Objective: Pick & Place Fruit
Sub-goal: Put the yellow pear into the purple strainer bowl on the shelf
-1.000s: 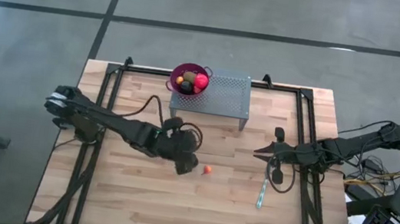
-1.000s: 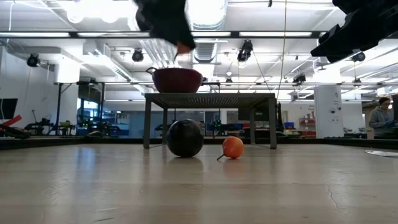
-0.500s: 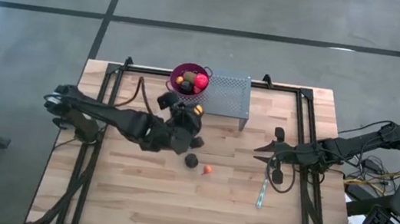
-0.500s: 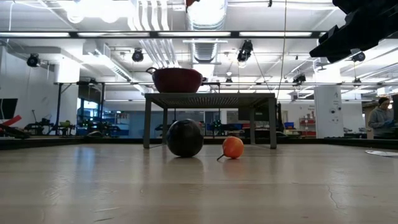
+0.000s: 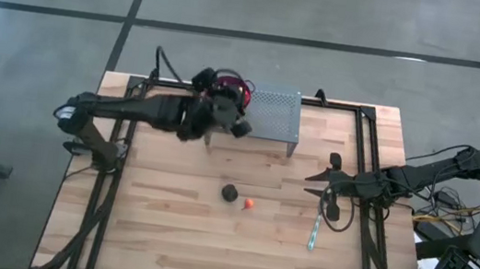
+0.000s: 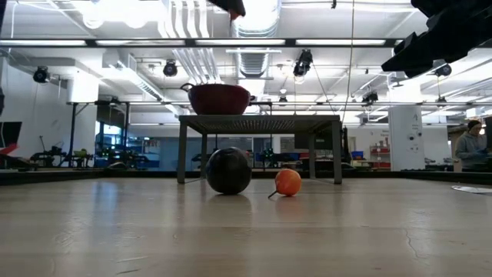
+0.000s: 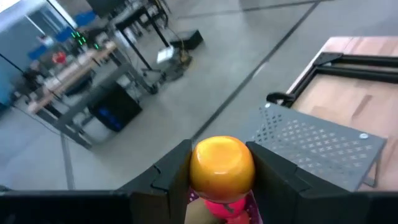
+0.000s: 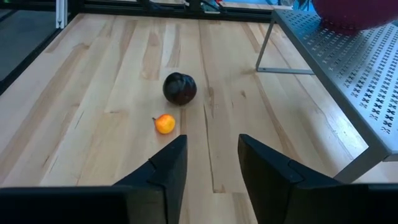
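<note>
The left hand (image 7: 221, 180), pinching a small round orange fruit (image 7: 222, 167), should hang right over the purple bowl (image 5: 228, 85) before letting go, while the spread right hand (image 8: 208, 168) waits low over the wooden counter (image 5: 172, 228)

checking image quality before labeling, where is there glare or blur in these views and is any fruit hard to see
Low view: ceiling lights blow out at the top, and the dark fruit is backlit, nearly a silhouette. Left wrist view: the room behind is soft, while the orange fruit in the left gripper shows a bright sheen. Right wrist view: evenly lit; small orange fruit is crisp. High view: even light, fruit tiny.
</note>
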